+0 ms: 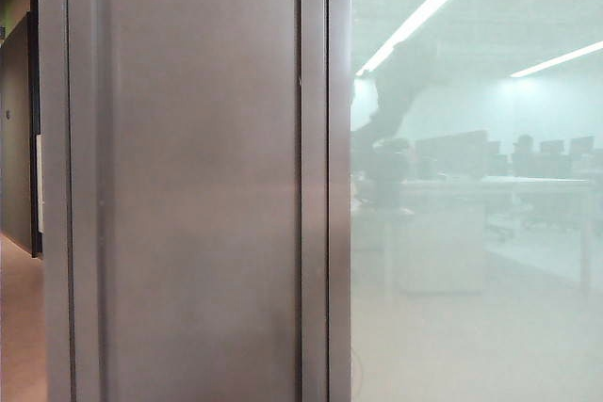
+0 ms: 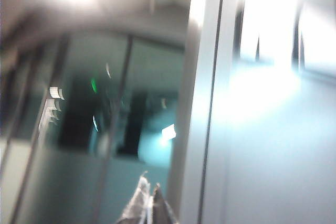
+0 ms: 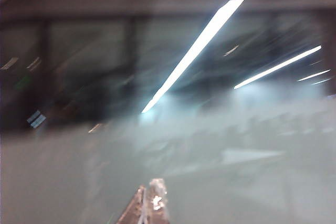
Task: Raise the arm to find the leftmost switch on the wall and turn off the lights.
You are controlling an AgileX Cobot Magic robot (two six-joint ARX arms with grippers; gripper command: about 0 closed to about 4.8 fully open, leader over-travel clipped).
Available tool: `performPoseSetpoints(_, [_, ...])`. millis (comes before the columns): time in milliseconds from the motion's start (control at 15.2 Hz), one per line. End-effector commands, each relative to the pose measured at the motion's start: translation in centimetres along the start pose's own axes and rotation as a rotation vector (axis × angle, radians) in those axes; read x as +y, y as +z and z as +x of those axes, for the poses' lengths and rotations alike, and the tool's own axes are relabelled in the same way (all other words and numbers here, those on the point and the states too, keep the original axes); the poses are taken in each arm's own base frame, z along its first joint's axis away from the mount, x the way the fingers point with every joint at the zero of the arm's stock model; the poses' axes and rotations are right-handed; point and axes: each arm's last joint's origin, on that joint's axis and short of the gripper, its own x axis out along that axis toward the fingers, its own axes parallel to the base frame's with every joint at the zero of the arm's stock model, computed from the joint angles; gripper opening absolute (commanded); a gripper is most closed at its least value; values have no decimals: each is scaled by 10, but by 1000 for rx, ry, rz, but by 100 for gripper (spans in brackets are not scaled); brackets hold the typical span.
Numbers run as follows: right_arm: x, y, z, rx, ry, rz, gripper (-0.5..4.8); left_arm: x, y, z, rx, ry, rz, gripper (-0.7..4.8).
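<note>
Looking at your left gripper (image 2: 149, 203), you see its pale fingertips pressed together, holding nothing, before a brushed grey metal door frame (image 2: 202, 103), and your right gripper (image 3: 148, 205) is also closed and empty, facing frosted pale glass (image 3: 252, 182) with bright ceiling light strips (image 3: 194, 53) reflected. In the exterior view, the slender dark arm (image 1: 396, 91) appears only as a hazy silhouette in that glass, just right of the frame, above low dark monitors (image 1: 471, 152).
</note>
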Motion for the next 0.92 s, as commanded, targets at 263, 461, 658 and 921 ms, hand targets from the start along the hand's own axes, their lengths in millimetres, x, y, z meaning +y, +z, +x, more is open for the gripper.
performPoseSetpoints(263, [10, 71, 42, -106, -42, 19, -1, -9, 66, 48, -90, 23, 54, -5])
performPoseSetpoints(461, [21, 101, 90, -103, -12, 17, -1, -12, 82, 101, -56, 10, 67, -5])
performPoseSetpoints(658, [31, 119, 136, -114, -12, 18, -1, -12, 83, 151, -102, 3, 66, -5])
performPoseSetpoints(921, [42, 139, 194, -150, -15, -32, -1, -10, 66, 205, -156, -2, 66, -5])
